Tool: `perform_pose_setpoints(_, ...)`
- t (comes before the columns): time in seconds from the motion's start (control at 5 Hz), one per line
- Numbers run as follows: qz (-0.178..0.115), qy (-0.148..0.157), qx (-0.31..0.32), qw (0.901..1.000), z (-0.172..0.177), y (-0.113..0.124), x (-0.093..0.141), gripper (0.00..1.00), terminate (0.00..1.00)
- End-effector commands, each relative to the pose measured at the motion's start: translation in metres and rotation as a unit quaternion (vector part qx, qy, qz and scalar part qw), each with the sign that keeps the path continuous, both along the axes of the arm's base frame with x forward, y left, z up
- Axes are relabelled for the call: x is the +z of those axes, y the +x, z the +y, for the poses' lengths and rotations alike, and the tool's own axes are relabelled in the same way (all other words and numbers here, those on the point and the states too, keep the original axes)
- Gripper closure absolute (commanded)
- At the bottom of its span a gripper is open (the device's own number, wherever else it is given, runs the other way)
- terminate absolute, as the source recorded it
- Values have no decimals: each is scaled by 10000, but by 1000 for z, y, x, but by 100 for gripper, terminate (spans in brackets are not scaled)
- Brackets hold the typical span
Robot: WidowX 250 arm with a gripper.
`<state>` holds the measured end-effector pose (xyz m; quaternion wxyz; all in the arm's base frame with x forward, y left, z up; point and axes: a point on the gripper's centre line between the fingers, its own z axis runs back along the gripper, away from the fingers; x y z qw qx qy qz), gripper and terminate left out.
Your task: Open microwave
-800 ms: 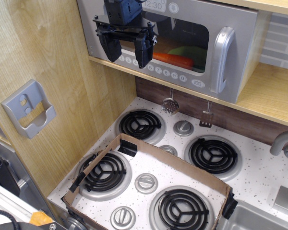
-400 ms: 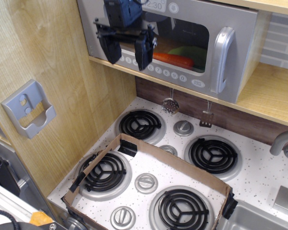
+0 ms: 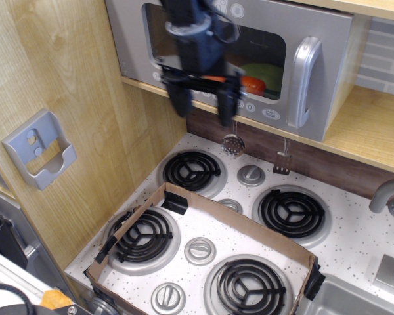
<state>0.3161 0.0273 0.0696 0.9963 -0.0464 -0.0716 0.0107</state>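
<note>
The microwave [image 3: 236, 59] sits on a wooden shelf [image 3: 354, 131] above the stove, its door shut, with the thick silver handle [image 3: 304, 72] upright at the door's right edge and a row of round white buttons [image 3: 259, 109] along the bottom. Through the window an orange item [image 3: 253, 83] and a green one [image 3: 266, 72] show inside. The tool [image 3: 203, 105] hangs in front of the door's lower left part, blurred, its two dark fingers [image 3: 180, 100] pointing down and spread wide apart with nothing between them; their tips reach below the shelf edge. It is well left of the handle and not touching it. Below, a strainer [image 3: 233, 142] and a spatula [image 3: 283, 161] hang on the brown back panel. The speckled tabletop [image 3: 354, 243] carries four black coil burners [image 3: 192, 170], and a cardboard frame [image 3: 243, 226] encloses the front ones. A grey holder [image 3: 39, 147] is fixed to the wooden left wall, and a faucet [image 3: 389, 195] shows at the right edge.
</note>
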Motion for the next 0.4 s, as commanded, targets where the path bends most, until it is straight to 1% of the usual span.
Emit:
perform_pose_setpoints(0.0, -774, 137, -97, 9969, -39, 7, 14, 0, 0)
perform_pose_setpoints(0.2, -799, 137, -74, 9967, -53, 17, 20, 0, 0)
